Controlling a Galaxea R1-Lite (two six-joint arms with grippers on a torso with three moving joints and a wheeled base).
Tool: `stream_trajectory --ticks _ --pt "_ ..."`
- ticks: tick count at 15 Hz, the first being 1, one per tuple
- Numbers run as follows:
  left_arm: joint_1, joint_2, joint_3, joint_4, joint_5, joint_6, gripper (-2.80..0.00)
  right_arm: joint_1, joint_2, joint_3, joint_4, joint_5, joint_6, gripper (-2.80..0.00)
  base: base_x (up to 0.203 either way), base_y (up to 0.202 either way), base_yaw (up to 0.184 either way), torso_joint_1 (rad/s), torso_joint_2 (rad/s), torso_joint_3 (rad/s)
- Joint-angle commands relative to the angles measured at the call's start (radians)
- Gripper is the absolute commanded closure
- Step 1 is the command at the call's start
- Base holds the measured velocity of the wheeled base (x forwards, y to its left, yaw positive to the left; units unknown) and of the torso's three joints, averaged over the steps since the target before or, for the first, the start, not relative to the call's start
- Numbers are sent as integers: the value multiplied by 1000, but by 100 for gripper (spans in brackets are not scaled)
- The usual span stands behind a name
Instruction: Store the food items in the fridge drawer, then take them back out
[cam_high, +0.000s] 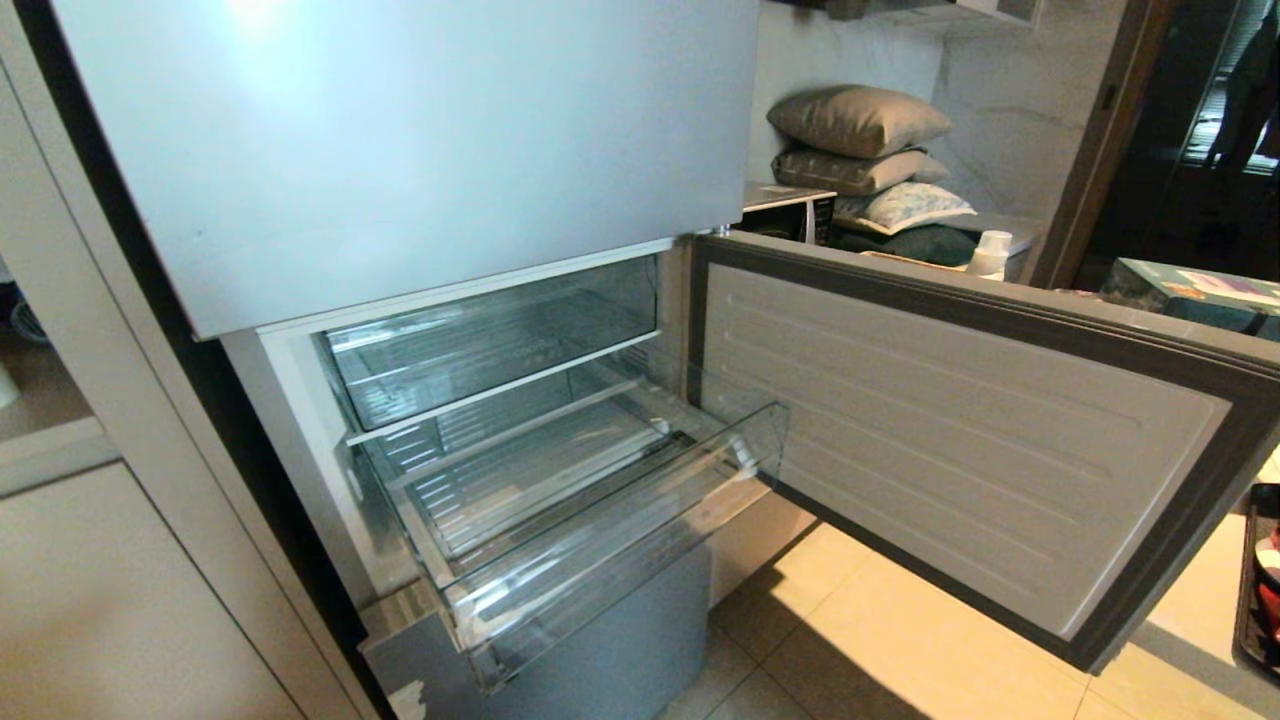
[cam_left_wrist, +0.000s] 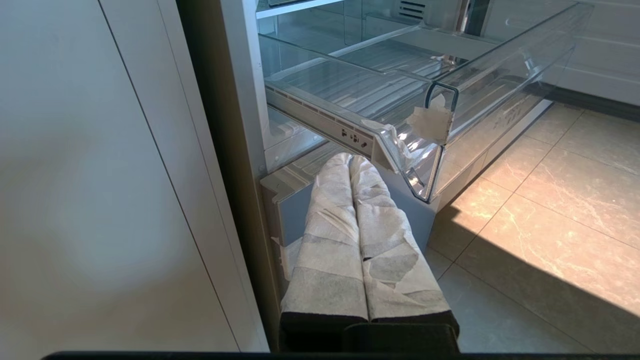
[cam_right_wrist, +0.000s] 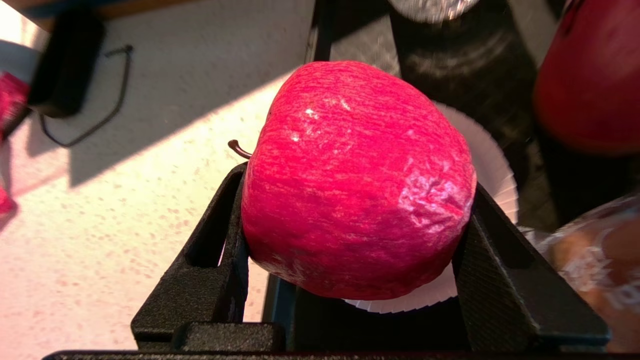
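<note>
Head view, fridge drawer (cam_high: 600, 540): clear plastic, sitting pulled out of the fridge (cam_high: 400, 150) below a second clear drawer (cam_high: 480, 340); nothing is showing on its ribbed floor.
Fridge door (cam_high: 960, 440): standing swung open on the robot's right, white inner panel facing the drawer.
Head view, arms: neither is showing here.
Left gripper (cam_left_wrist: 350, 162): hanging low beside the fridge's lower front, below the near corner of the fridge drawer (cam_left_wrist: 425, 100); its white-wrapped fingers (cam_left_wrist: 330, 235) are lying pressed together, holding nothing.
Right gripper (cam_right_wrist: 357, 235): black jaws are sitting against both sides of the red apple (cam_right_wrist: 357, 180), gripping it.
Red apple: glossy, stem pointing sideways, being held over a white fluted paper plate (cam_right_wrist: 492, 165) and a dark tray (cam_right_wrist: 450, 60).
Nearby: another red thing (cam_right_wrist: 590, 75) lying beyond the plate, identity unclear; a clear-wrapped brown item (cam_right_wrist: 600, 255) beside the gripper.
</note>
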Motion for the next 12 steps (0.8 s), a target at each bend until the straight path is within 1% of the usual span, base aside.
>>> stream_trajectory --ticks 1,2,3,9,12 --pt "0 1 2 0 0 0 0 0 15 3 -3 1 1 0 0 0 0 0 0 0" --pt "-2 0 2 0 0 0 0 0 15 3 -3 1 1 0 0 0 0 0 0 0" --pt "0 2 2 0 0 0 0 0 16 3 -3 1 1 -280 0 0 0 0 0 0" --pt "0 0 2 0 -1 0 0 0 -13 24 1 0 -2 -280 0 0 0 0 0 0" --pt "0 0 2 0 0 0 0 -5 -96 82 2 -5 -2 -280 0 0 0 0 0 0"
